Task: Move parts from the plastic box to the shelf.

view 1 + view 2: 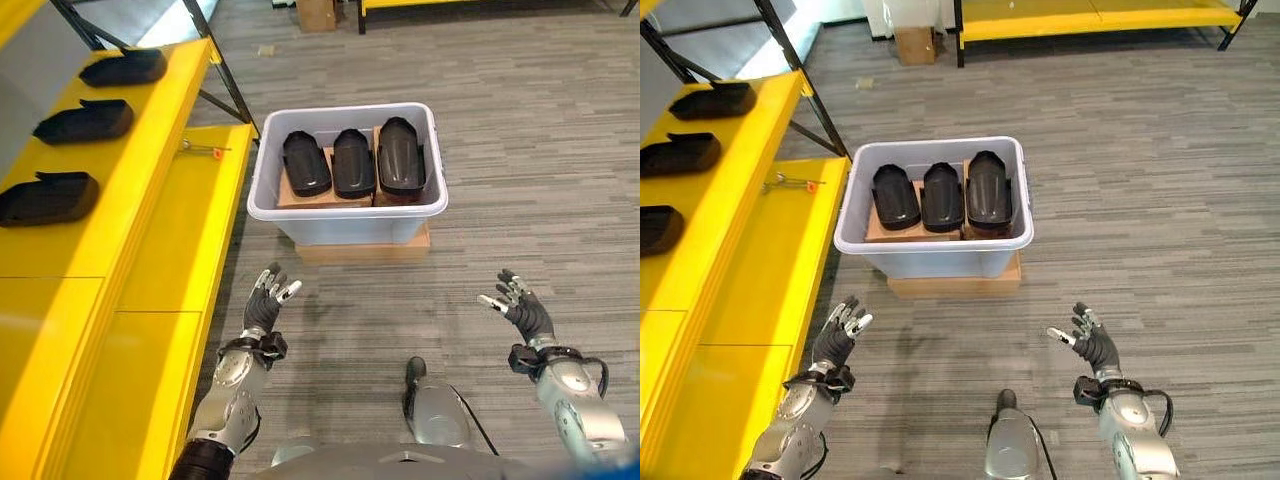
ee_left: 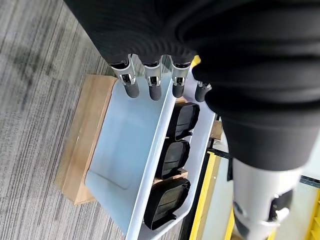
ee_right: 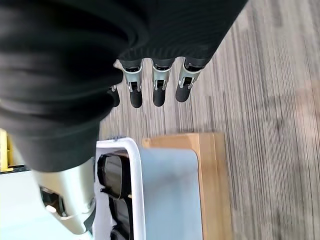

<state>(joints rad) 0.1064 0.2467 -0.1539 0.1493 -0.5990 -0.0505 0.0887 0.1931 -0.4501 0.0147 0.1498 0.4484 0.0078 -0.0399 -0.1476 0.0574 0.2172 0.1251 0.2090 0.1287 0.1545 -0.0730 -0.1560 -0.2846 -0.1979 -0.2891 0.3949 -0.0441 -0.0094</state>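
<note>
— Grey plank floor (image 1: 520,150), yellow shelf (image 1: 150,200) at left?
— Yes; three black parts (image 1: 352,163) lie in the plastic box (image 1: 345,215), three more (image 1: 85,122) on the shelf.
— Hands?
— Left hand (image 1: 266,301) and right hand (image 1: 518,302) hover empty, fingers relaxed.

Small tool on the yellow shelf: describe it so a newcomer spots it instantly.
Start at the yellow shelf on the robot's left. On its lower level, near the plastic box, lies a thin metal tool with an orange tip. The black parts on the upper level are far bulkier.
</note>
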